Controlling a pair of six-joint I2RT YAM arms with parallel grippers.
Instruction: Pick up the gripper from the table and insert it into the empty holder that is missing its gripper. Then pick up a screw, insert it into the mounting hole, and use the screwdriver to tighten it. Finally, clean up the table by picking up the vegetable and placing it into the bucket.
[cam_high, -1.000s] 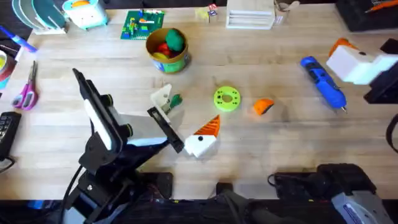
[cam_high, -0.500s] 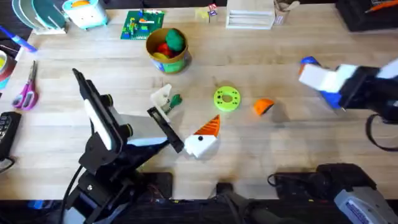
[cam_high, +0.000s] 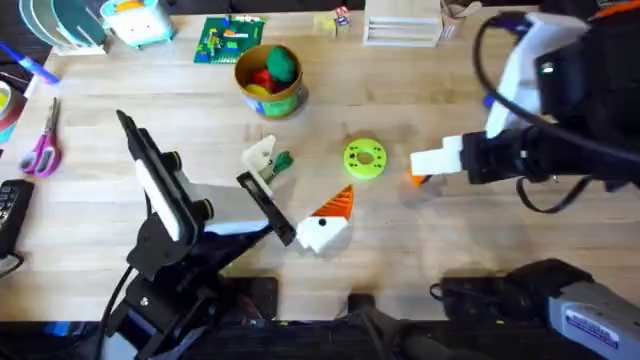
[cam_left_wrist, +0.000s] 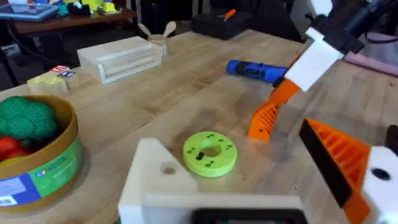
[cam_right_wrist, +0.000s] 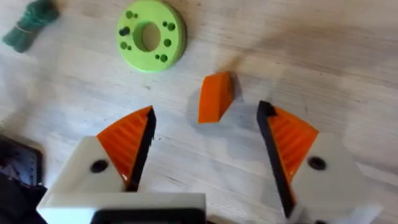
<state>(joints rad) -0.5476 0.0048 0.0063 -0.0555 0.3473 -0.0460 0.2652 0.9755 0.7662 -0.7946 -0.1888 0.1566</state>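
Overhead: the right gripper (cam_high: 428, 166) hangs over the orange gripper (cam_high: 420, 178), which lies on the table (cam_high: 100, 215) at about 3 o'clock from the lime disc (cam_high: 364, 158). From this angle I cannot tell how wide its fingers stand. The holder (cam_high: 260, 157) sits at 9 o'clock from the disc, with the vegetable (cam_high: 284, 160) touching or just beside its right edge. The bucket (cam_high: 268, 81) stands at 11 o'clock from the disc, holding red and green toys. The left gripper (cam_high: 325, 220) rests low at 7 o'clock from the disc, one orange pad showing. The scissors (cam_high: 42, 147) lie far out at 9 o'clock. The screwdriver is mostly hidden behind the right arm.

Left wrist view: the orange gripper (cam_left_wrist: 266, 118) stands on the table just under the right gripper's tip (cam_left_wrist: 292, 87); whether they touch is unclear. The screwdriver (cam_left_wrist: 256, 71) lies beyond it, the disc (cam_left_wrist: 209, 153) is nearer, and the bucket (cam_left_wrist: 43, 163) is off to the side. One orange pad (cam_left_wrist: 336, 162) of the left gripper shows, so I cannot tell its opening.

Right wrist view: the right gripper (cam_right_wrist: 205, 149) is spread wide, its ribbed pads (cam_right_wrist: 127, 144) well apart and holding nothing. The orange gripper (cam_right_wrist: 215, 98) lies between and just ahead of them, clear of both. The disc (cam_right_wrist: 150, 36) and vegetable (cam_right_wrist: 30, 25) lie farther on.
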